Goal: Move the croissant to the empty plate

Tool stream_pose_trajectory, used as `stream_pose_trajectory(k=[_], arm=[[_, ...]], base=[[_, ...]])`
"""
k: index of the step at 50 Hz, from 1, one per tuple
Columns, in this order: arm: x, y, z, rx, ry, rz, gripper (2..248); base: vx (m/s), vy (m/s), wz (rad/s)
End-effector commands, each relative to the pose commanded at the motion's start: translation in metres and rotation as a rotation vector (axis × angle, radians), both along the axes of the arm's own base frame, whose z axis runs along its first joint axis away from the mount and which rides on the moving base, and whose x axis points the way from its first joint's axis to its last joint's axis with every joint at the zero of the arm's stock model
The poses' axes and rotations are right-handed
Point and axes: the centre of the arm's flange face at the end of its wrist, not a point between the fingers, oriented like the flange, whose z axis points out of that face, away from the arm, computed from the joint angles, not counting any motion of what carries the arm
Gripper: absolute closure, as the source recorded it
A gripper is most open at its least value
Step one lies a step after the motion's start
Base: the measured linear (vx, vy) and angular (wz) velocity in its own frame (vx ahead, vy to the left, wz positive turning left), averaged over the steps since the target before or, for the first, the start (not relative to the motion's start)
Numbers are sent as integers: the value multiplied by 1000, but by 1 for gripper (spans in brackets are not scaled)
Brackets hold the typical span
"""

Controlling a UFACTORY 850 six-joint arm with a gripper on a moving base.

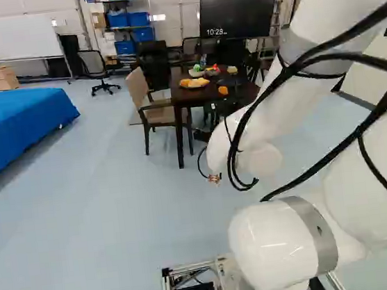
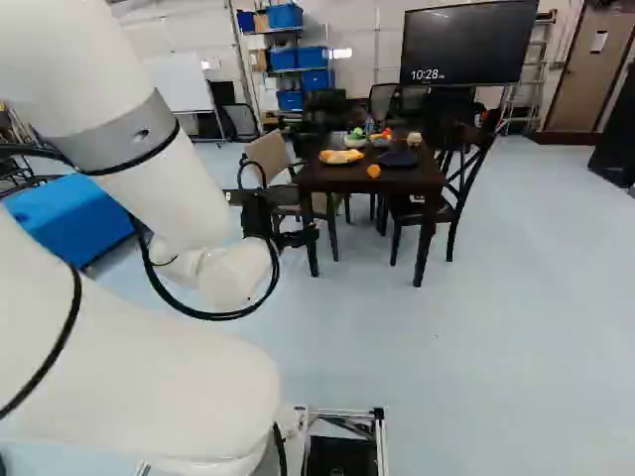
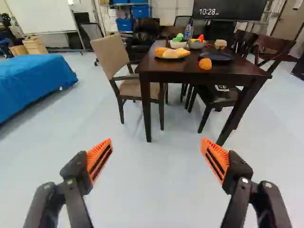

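Observation:
In the right base view my gripper [image 2: 298, 238] hangs in front of the dark table [image 2: 382, 182], a little higher than its top. The wrist view shows the gripper [image 3: 156, 146] open, its orange pads wide apart with nothing between them; the table stands ahead. On the table's near left part, a plate holds yellow and orange food pieces [image 3: 172, 53]; which one is the croissant I cannot tell. A dark plate [image 3: 216, 57] to their right looks bare. A tan item [image 3: 220, 44] lies behind it, too small to identify.
An orange fruit [image 3: 205, 63] lies near the table's front edge between the plates. Bowls [image 3: 177, 44] and a bottle [image 3: 187, 32] stand farther back. A beige chair [image 3: 110, 56] is at the table's left, dark chairs [image 3: 273, 49] at its right. A blue-covered surface [image 1: 16, 123] stands far left.

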Motion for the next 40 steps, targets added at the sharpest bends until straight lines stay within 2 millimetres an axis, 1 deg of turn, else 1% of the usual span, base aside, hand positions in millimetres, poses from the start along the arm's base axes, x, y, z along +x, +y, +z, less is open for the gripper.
stream_pose_trajectory(k=[40], arm=[[0, 0, 0, 0, 0, 0, 3]], base=[[0, 0, 0]])
